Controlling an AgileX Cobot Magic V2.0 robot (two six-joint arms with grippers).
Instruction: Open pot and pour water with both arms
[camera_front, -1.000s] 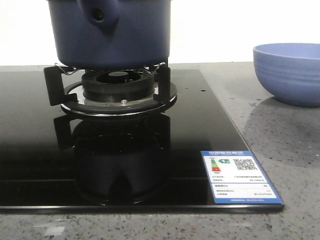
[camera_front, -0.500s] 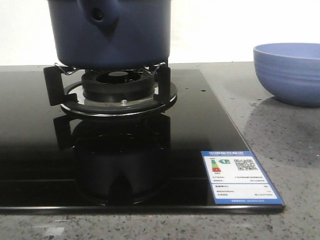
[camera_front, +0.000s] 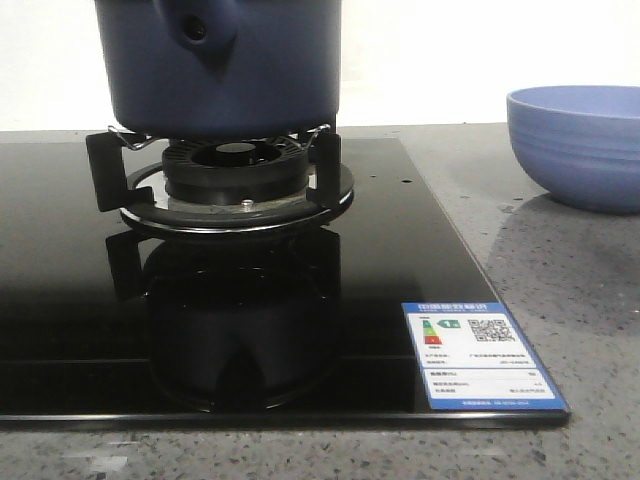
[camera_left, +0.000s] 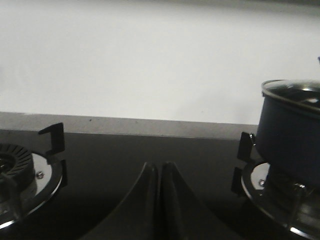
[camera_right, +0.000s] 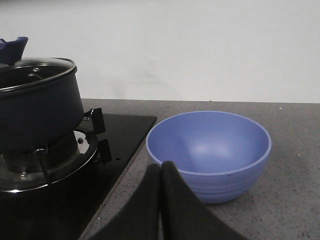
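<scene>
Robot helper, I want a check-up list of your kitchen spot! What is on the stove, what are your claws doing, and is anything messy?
Surface: black glass cooktop set in a grey speckled counter.
Job's things: pot on the burner stand, glass lid still on; light-blue bowl on the counter, looks empty.
Clutter: only a label sticker on the glass.
Claws: left claw shut, holding nothing; right claw shut, holding nothing.
Cables: nothing seen.
Surroundings: plain white wall.

Low, close front view and both wrist views share the pot (camera_front: 225, 65)
</scene>
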